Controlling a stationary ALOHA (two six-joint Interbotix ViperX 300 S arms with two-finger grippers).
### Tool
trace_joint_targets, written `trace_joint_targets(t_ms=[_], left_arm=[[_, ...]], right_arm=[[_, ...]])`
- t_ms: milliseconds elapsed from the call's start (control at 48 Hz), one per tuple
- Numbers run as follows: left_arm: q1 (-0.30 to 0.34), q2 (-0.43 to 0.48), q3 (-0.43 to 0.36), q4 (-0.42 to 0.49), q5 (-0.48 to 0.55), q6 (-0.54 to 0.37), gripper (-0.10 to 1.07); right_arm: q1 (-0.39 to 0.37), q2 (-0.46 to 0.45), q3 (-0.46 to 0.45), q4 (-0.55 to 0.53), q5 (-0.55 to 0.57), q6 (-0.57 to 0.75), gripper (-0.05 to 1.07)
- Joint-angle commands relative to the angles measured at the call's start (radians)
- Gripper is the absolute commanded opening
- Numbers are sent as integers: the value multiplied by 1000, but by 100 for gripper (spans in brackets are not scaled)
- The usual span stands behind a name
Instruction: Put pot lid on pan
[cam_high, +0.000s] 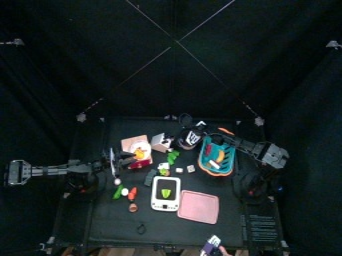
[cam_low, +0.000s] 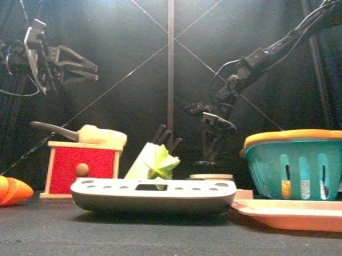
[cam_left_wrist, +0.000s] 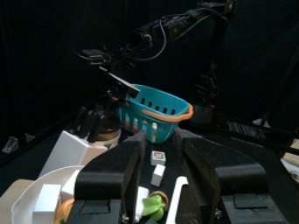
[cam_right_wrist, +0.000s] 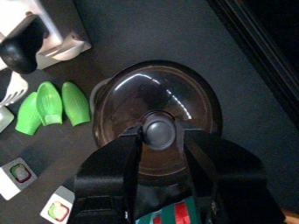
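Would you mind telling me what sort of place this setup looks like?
Probably a robot test pen, not a real kitchen: black curtains enclose a small black table crowded with toy kitchenware, such as a teal basket and a glass pot lid.

Pan — hidden under lid

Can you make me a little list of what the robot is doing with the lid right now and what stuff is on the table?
right end effector: open, jaws either side of the lid's knob
pot lid: glass, dark knob, lying flat on what looks like the pan
left end effector: raised at the table's left side, holding nothing
teal basket: orange rim, on the table's right
pink tray: near the front edge
green toy pieces: beside the lid
table: black
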Motion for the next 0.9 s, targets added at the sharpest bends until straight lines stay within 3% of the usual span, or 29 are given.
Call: trace_joint_targets(t_ms=[0, 312, 542, 729, 875], left_arm=[[28, -3, -3, -2, -8, 2, 74], [140, -46, 48, -5, -9, 0, 74], [173, -46, 54, -34, -9, 3, 74], [230, -49, 64, -81, -9, 3, 74], [239, -49, 69, -95, -9, 2, 74]], right_arm=[[0, -52, -35, 6, 3, 2, 56], [124, -112, -147, 15, 212, 32, 56], [222, -92, -278, 15, 212, 80, 56], [265, -23, -391, 18, 202, 86, 56], [288, 35, -480, 17, 218, 83, 56]])
